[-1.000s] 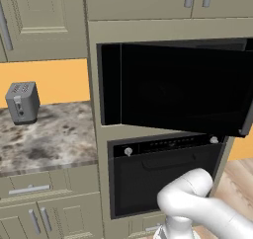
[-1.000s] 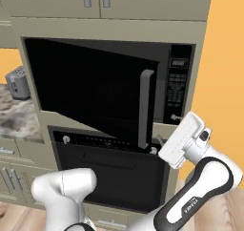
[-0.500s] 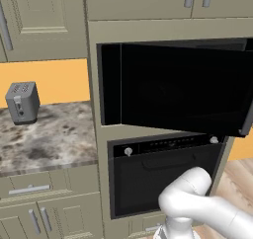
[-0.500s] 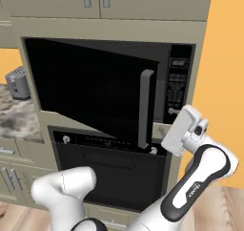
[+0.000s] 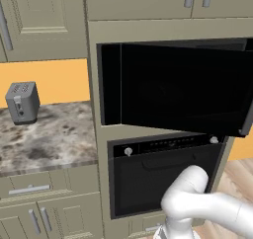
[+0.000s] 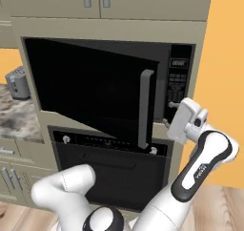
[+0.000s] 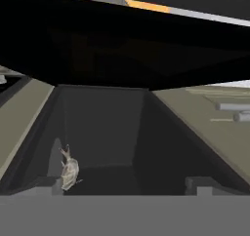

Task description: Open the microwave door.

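Here the wide black built-in microwave (image 6: pixel 178 84), framed by beige cabinetry, stands partly open. Its large glossy black glass microwave door (image 6: pixel 90 91) swings out from a hinge on the left side of the microwave, so its free edge, carrying the long vertical dark grey bar handle (image 6: pixel 144 108), sits well forward of the microwave's front. To the right of the opening, on the microwave's face, is the narrow button panel (image 6: pixel 177 84) with a small display at its top.

The white arm's end effector (image 6: pixel 172 116) hangs at the right of the microwave, just below the button panel and to the right of the handle, apart from it. Its fingers stand wide apart and hold nothing. In the hand view the dark grey cavity of the microwave runs away ahead, with a small pale object (image 7: pixel 69 169) lying on its floor.

Directly below the microwave sits a black oven with round knobs (image 5: pixel 163 176). Left of the microwave, a small grey toaster (image 5: pixel 22 102) stands on the marbled stone countertop (image 5: pixel 49 137).
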Tool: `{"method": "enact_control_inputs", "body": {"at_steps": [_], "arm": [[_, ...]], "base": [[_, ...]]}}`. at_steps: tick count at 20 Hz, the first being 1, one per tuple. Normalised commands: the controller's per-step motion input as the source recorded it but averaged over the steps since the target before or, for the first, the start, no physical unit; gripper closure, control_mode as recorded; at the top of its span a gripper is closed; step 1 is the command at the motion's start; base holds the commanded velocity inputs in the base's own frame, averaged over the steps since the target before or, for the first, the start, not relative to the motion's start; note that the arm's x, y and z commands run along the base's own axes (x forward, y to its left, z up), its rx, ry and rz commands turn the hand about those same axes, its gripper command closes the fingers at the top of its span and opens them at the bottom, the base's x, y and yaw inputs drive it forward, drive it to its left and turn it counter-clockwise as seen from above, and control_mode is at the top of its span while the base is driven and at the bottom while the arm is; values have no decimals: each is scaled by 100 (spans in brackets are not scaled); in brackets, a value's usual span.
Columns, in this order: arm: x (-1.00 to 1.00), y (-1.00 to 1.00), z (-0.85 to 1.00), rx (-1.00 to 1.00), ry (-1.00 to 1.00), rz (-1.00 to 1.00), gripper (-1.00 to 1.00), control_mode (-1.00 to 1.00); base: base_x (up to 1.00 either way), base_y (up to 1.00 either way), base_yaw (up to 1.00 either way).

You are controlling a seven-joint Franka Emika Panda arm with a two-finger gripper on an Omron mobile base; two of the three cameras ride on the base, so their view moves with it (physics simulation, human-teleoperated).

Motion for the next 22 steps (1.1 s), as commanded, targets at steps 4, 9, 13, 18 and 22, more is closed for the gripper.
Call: {"method": "enact_control_inputs", "body": {"at_steps": [4, 9, 13, 18, 22], "arm": [[14, 2, 0, -11, 0, 0, -100, -100], [0, 20, 0, -13, 1, 0, -100, -100], [-4, 50, 0, -15, 8, 0, -100, -100], [-40, 52, 0, -9, 9, 1, -100, -100], [-96, 28, 0, 0, 7, 8, -100, -100]], "base": [[0, 0, 0], [0, 0, 0], [0, 0, 0], [0, 0, 0], [0, 0, 0]]}}
